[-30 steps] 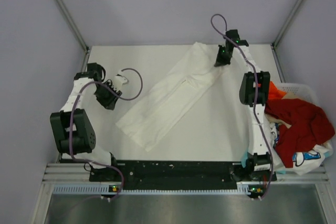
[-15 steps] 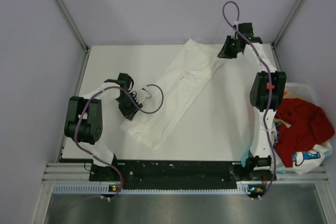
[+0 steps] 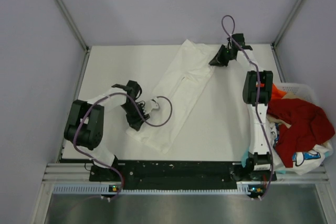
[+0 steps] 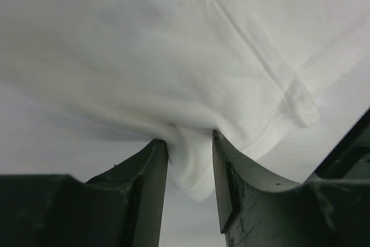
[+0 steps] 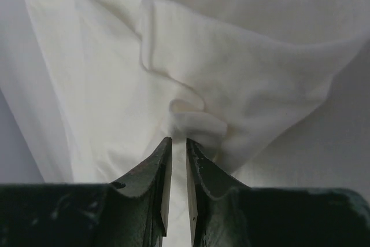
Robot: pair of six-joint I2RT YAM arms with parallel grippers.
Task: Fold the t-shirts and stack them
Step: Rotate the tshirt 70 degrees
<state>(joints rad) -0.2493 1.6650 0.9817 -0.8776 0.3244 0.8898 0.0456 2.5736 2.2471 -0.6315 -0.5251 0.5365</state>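
Observation:
A white t-shirt, folded into a long strip, lies diagonally across the table from far right to near left. My left gripper is part open at a fold at its near-left edge, and the cloth bunches between the fingers in the left wrist view. My right gripper is shut on a pinch of cloth at the shirt's far-right end, with the jaws almost touching in the right wrist view. A red t-shirt, an orange one and a white one with a blue graphic lie in the basket.
The white lattice basket stands at the table's right edge beside the right arm's base. Bare white table lies right of the shirt, and more lies at the far left. Metal frame posts rise at both far corners.
My left gripper has moved right and nearer, dragging the shirt's near-left edge inward, so the shirt's near end lies further right. My right gripper shifted slightly left at the far end.

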